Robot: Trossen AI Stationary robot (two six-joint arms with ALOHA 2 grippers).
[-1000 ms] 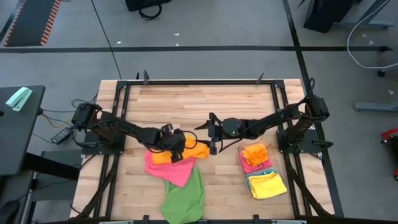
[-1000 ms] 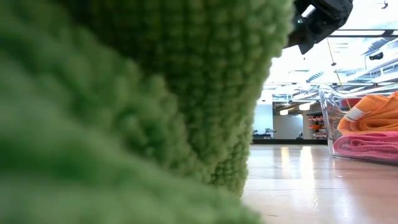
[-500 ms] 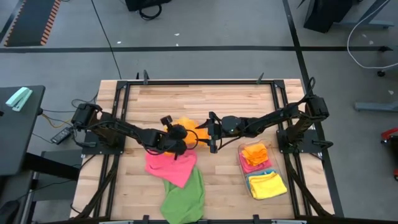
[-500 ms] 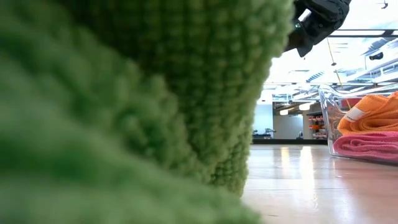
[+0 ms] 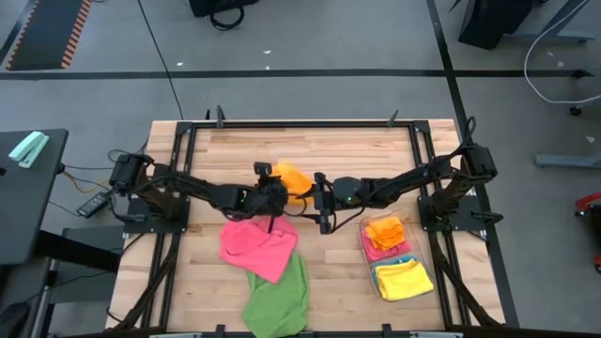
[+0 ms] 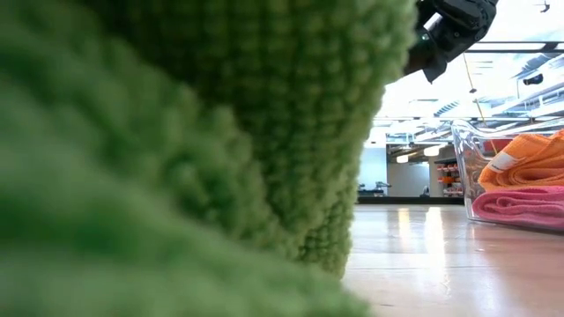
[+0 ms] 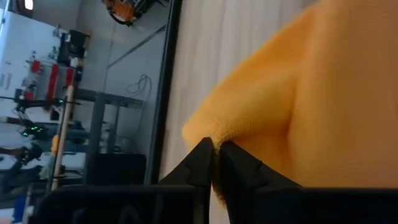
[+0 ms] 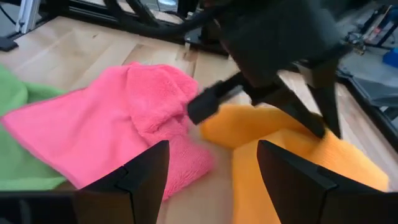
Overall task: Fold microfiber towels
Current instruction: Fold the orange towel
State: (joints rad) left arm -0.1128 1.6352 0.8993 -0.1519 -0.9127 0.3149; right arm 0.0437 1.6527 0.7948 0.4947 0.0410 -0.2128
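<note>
Right now my left gripper [image 7: 216,163] pinches a corner of the soft orange microfiber towel [image 5: 294,178]; the cloth trails toward my nearby, open-jawed right gripper [image 8: 211,180].

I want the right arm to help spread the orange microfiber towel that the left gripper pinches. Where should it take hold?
Probably the free edge of the orange microfiber towel lying on the wooden table, approached from the right gripper's own side. The left gripper already pinches a corner, and the open right jaws face that loose cloth.
</note>
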